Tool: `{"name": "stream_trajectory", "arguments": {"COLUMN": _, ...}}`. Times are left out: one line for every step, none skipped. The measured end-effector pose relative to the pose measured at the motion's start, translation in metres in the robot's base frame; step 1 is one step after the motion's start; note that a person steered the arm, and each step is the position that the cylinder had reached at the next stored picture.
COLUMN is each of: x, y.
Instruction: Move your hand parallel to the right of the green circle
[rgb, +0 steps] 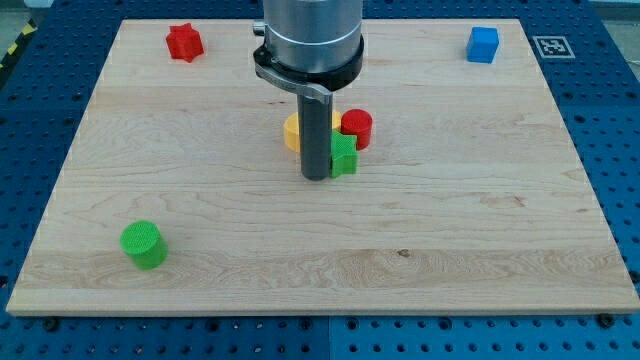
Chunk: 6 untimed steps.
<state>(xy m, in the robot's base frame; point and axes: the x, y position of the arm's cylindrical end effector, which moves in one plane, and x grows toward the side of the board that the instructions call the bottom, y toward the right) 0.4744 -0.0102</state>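
Two green blocks, circle (143, 245) and partly hidden star (344, 156), two red, one blue, yellow mostly hidden behind my tip (317, 178); no gripper.

The green circle (143, 244) is a short, bright green cylinder standing upright on its flat base. It sits well apart from my tip (317, 178), toward the view's lower left, touching nothing.

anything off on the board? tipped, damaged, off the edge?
Nothing stands out. Green circle sits upright near the view's bottom left. My tip is mid-board, against the small green block, beside the yellow and red cylinder.
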Motion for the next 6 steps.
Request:
{"name": "stream_trajectory", "arguments": {"x": 0.033, "y": 0.0}}
{"name": "stream_trajectory", "arguments": {"x": 0.034, "y": 0.0}}
{"name": "stream_trajectory", "arguments": {"x": 0.034, "y": 0.0}}
{"name": "stream_trajectory", "arguments": {"x": 0.047, "y": 0.0}}
{"name": "stream_trajectory", "arguments": {"x": 0.053, "y": 0.0}}
{"name": "stream_trajectory", "arguments": {"x": 0.057, "y": 0.0}}
